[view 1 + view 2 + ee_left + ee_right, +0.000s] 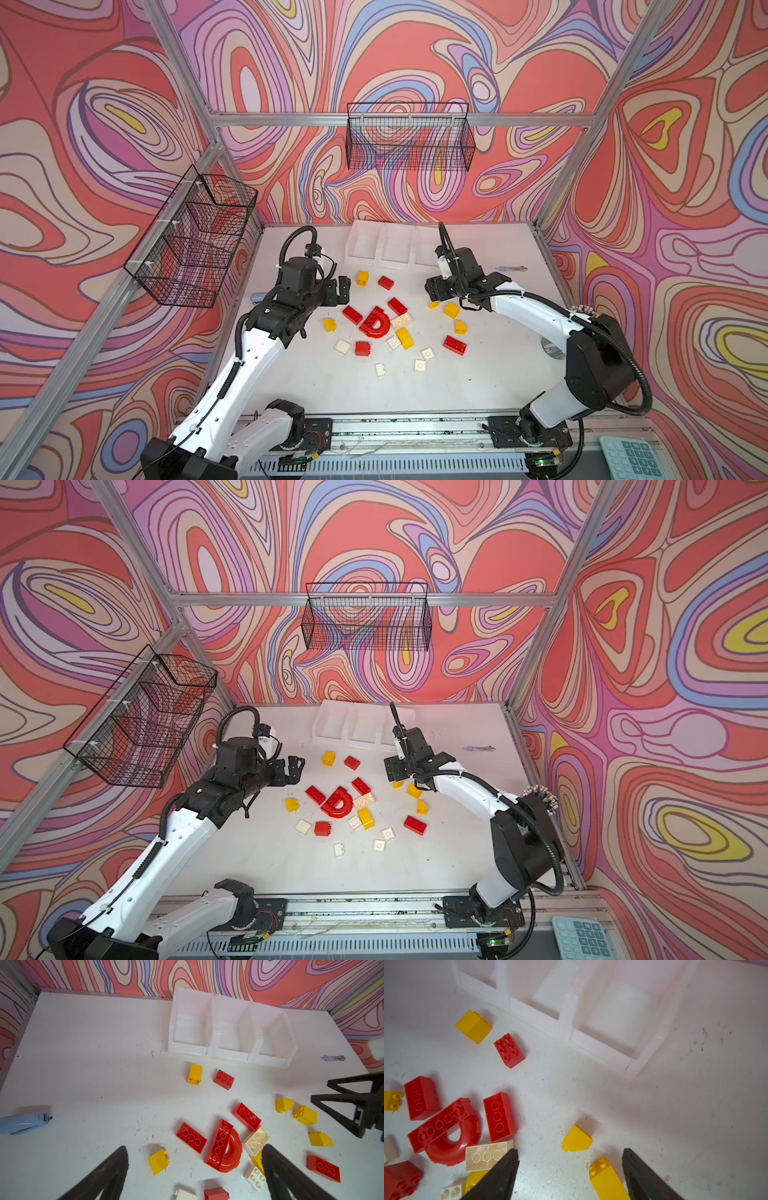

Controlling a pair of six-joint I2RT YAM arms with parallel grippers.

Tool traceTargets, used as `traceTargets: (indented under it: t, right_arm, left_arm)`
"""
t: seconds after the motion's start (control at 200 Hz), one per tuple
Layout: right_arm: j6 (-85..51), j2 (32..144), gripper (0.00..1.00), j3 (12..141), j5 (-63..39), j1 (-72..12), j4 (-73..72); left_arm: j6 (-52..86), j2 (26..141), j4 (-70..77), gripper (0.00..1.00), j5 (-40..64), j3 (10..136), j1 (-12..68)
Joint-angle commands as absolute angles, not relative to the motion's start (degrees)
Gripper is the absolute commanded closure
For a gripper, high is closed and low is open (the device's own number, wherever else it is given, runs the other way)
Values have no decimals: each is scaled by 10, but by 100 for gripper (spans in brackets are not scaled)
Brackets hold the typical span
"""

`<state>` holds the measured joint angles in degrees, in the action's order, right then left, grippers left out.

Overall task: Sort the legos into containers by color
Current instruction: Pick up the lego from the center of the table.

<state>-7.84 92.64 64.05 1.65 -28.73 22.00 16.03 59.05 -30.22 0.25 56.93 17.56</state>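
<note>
Red, yellow and white legos lie scattered mid-table around a red arch piece (376, 324) (234, 1153). The three joined white containers (390, 249) (230, 1055) stand at the back, with nothing visible inside. My right gripper (434, 291) (570, 1150) hangs low over the yellow bricks on the pile's right. Its jaws stand apart, and a studded yellow brick (607, 1182) (451, 309) lies between them, close to one finger. A small yellow slope (577, 1138) sits just past the fingertips. My left gripper (338, 291) (195, 1148) hovers wide open left of the pile, holding nothing.
A light-blue stapler (22, 1123) lies near the table's left edge, and a small grey object (511, 268) lies at the right. Black wire baskets hang on the left wall (195, 241) and the back wall (409, 137). A calculator (631, 457) sits off the table's front right corner.
</note>
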Motion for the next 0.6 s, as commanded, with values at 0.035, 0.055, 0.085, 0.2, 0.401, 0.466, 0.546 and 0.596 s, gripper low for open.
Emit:
traceTargets:
  t: [0.035,0.055,0.085,0.2,0.401,0.466,0.546,0.596]
  right_arm:
    - [-93,976,25,636,63,-304,245]
    - [-94,983,26,635,69,-305,244]
    - [-94,992,26,636,76,-306,243]
    - [-92,1031,26,643,91,-305,247]
    - [-91,1063,24,652,96,-305,237]
    - [-88,1075,24,658,96,-305,235]
    - [-85,1089,25,666,96,-305,233]
    - [-84,1096,26,673,94,-305,232]
  left_arm:
    - [150,589,-342,0,8,588,176]
    - [151,588,-340,0,9,587,176]
    - [152,586,-339,0,12,585,176]
    - [154,583,-336,0,22,583,176]
    - [157,584,-338,0,31,584,177]
    - [157,584,-337,0,32,584,176]
    - [157,585,-336,0,31,584,176]
    - [157,585,-336,0,31,583,177]
